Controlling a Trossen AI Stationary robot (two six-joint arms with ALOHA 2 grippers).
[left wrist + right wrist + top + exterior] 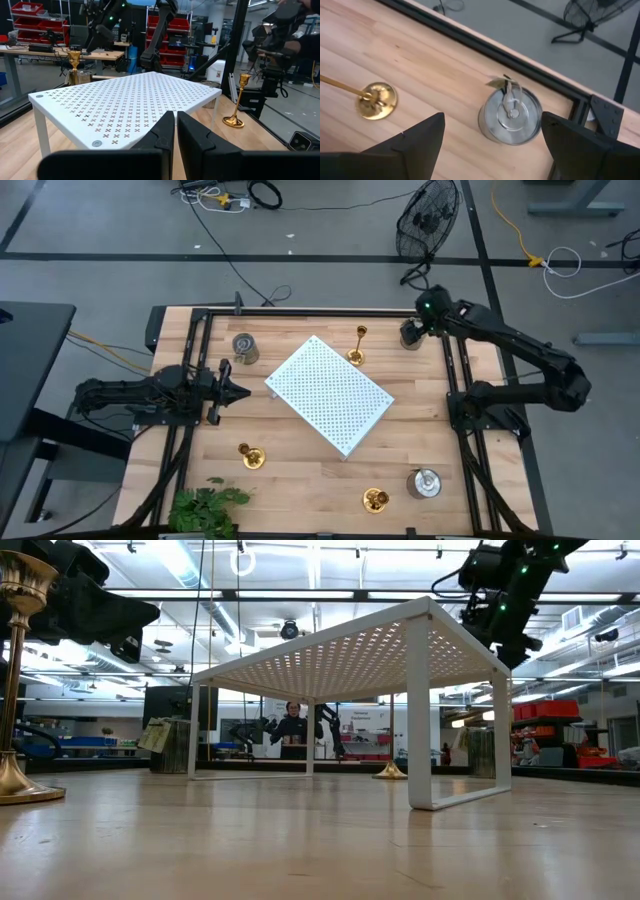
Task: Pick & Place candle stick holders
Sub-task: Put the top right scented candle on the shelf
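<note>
A silver-grey candle stick holder (510, 116) stands upright on its base at the table's far right corner (409, 339). My right gripper (492, 145) hangs open above it, tipped downward, a finger on either side and clear of it. A brass holder (357, 345) stands on its round base just left of it, beside the white board. Another silver holder (243, 347) stands far left and a third (425, 483) near right. Two more brass ones (250, 455) (375, 500) stand near the front. My left gripper (176, 130) waits shut at the table's left, pointing level at the board.
A white perforated board (330, 393) on legs fills the table's middle. A green plant (205, 510) sits at the near left corner. Black frame rails (455, 380) run along the table's sides. A person (292, 730) stands in the room beyond the table.
</note>
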